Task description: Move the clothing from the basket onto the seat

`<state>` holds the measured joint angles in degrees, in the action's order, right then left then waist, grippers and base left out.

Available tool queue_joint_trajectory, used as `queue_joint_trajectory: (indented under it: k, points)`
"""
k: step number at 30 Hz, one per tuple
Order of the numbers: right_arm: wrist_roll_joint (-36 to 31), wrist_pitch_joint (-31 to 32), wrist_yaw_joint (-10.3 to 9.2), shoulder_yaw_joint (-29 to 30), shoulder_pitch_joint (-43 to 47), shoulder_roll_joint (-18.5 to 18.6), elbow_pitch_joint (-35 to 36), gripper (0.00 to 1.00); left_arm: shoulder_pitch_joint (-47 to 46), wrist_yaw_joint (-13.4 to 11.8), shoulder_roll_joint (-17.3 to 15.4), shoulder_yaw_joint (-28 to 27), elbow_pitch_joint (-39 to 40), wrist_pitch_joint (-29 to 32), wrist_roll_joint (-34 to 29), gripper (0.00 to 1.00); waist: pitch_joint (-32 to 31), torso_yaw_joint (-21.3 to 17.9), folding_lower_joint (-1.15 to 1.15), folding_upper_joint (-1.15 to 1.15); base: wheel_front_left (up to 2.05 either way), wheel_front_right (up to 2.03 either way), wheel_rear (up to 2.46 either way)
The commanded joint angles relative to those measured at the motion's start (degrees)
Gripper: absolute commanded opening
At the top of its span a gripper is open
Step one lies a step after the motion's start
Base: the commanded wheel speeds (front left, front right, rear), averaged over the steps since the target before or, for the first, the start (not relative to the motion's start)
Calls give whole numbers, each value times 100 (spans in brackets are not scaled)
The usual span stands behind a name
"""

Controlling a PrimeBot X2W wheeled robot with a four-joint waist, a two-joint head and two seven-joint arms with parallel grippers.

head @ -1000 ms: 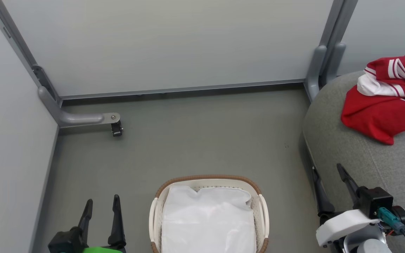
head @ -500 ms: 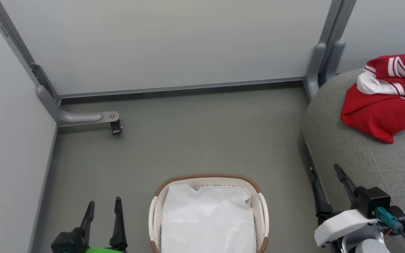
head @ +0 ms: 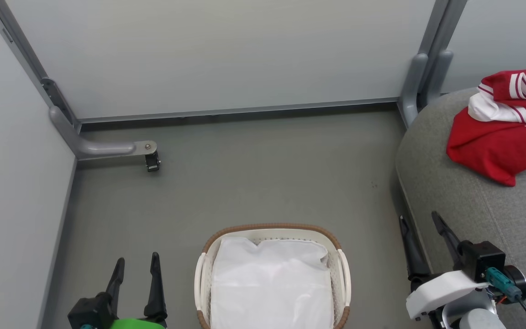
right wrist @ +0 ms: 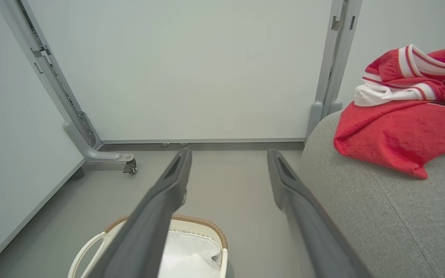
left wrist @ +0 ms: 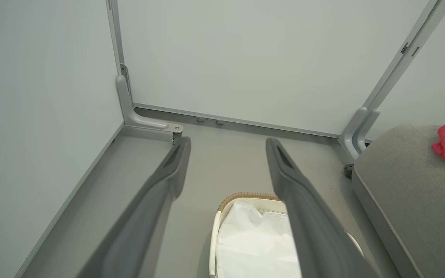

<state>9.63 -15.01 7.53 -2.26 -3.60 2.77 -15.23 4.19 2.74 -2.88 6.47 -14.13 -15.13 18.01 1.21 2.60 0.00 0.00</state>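
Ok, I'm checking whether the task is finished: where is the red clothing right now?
The clothing lies bunched on the seat at the head view's upper right, well away from the basket on the floor.

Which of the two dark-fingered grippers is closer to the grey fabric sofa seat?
The right gripper: it stands open just beside the grey fabric seat, while the left gripper stands beyond the cream plastic basket.

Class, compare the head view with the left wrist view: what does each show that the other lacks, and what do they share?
Head view, not left wrist: the right claw, open, beside the seat. Left wrist, not head: a small dark wheel-like part at the seat's corner. Both: the open left claw, the basket with its white liner, and the red clothing lying on the seat.
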Motion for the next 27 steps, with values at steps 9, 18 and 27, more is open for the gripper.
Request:
queue_joint_trajectory:
  k: [9,18,27]
  points:
    - [183,62,0,7,124,-35,-226,0,46,6,6,25,-249,44,183,0,7,-1,0,0,0,0,0]
    - [1161,315,-1,115,73,-29,-176,0,-96,64,-12,-116,-221,285,1078,0,-1,-19,0,0,0,0,0]
    - [2061,547,-1,211,23,-23,-131,0,-224,118,-26,-251,-188,509,1895,0,-9,-38,0,0,0,0,0]
